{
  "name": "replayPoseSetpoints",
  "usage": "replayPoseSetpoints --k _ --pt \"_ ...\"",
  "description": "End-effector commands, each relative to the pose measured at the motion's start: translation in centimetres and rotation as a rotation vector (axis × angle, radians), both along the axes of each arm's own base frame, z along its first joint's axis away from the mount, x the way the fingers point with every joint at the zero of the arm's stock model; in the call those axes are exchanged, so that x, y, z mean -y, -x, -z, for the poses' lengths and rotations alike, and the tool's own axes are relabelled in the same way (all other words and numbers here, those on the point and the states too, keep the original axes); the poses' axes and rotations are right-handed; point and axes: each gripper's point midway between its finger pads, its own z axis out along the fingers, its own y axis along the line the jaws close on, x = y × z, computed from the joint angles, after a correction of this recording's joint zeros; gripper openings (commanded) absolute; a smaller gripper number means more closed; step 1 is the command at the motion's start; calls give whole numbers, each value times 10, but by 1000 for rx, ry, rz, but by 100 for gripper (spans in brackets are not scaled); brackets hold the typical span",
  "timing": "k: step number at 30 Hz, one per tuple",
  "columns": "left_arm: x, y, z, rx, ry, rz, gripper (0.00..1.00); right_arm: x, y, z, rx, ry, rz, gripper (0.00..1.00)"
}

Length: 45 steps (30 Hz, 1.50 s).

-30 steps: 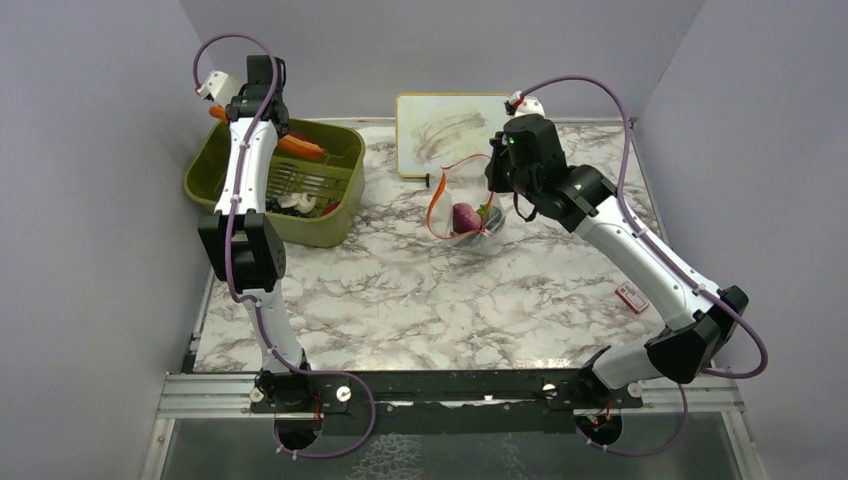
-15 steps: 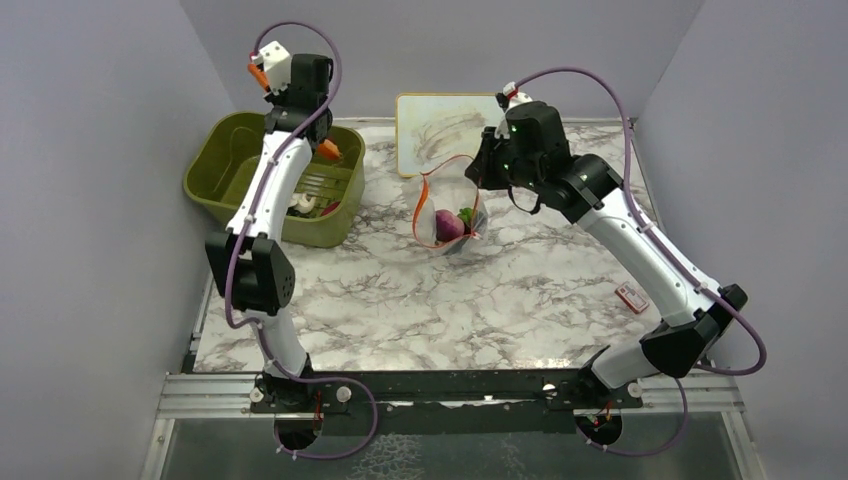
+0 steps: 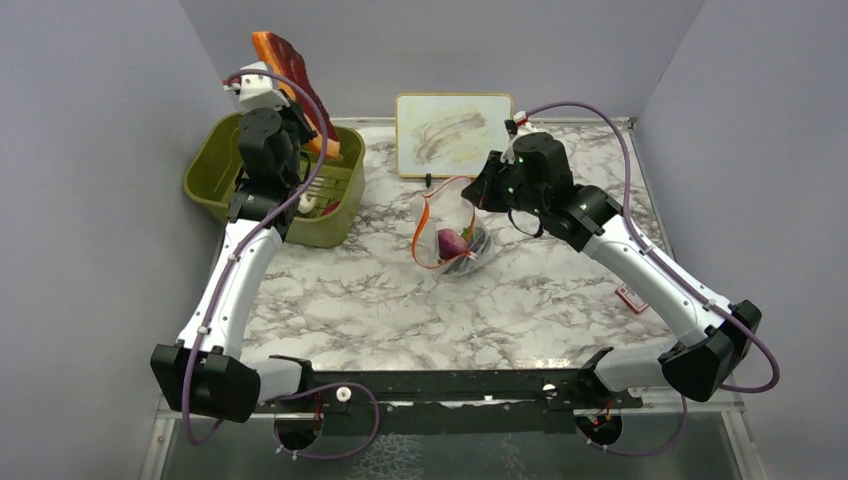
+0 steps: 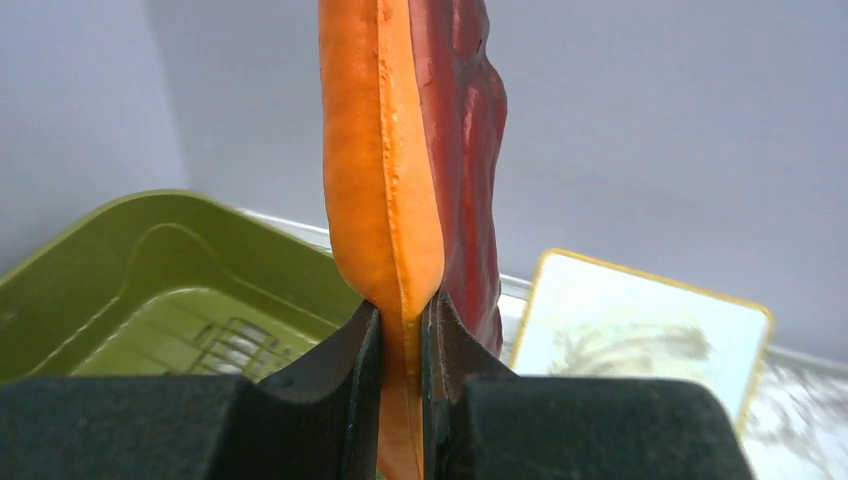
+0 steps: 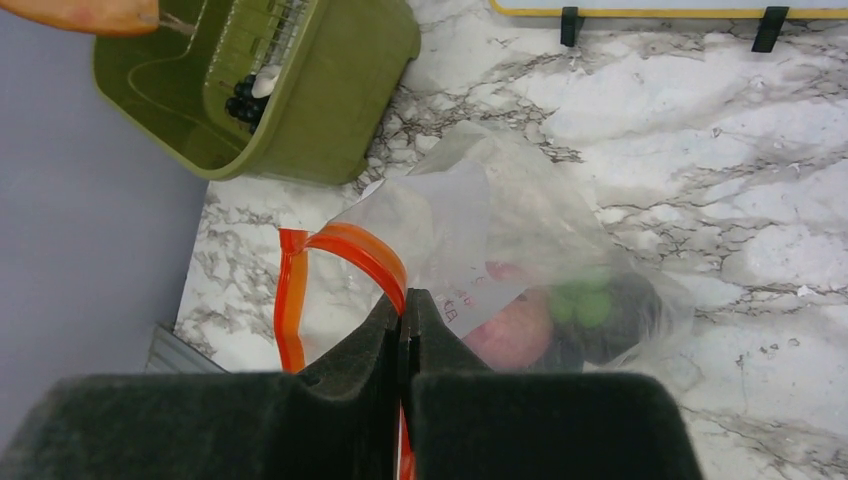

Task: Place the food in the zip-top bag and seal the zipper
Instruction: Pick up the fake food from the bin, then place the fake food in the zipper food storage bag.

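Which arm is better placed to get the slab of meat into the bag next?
Left. The left end effector clamps the slab of meat high above the bin; the right end effector pinches the zipper, holding the zip-top bag open.

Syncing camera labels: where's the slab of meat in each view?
Top external: slab of meat upper left, held above the olive-green bin.
Left wrist: slab of meat centre, upright, clamped in the jaws.
Right wrist: slab of meat, orange tip only, top-left corner.
Shared landmark: olive-green bin, in all three.
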Motion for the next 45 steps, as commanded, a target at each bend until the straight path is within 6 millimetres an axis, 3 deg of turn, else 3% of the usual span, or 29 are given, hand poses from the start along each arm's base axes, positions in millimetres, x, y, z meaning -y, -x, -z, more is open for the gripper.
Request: replayPoseSetpoints --k 1,9,14,21,26,29,35,45 --pt "58 25 -38 151 -27 288 0 -20 -5 -27 70 -120 -53 1" --pt "147 88 -62 204 11 693 0 -37 0 -17 -24 -223 -72 1" --pt "171 123 -76 257 120 864 0 -39 -5 -18 -37 -255 -43 1" --pt "192 160 -92 323 107 1049 0 -39 -11 -19 -41 -266 -13 1" --pt "206 184 -70 360 3 1197 0 -44 -2 -31 -29 -313 -60 1" --pt "209 189 -50 363 -86 1232 0 -45 7 -38 -23 -335 -99 1" --pt "220 197 -15 414 -238 1329 0 -54 29 -30 -88 -369 -200 1" --pt "240 220 4 601 -501 1531 0 -58 42 -28 -99 -374 -279 1"
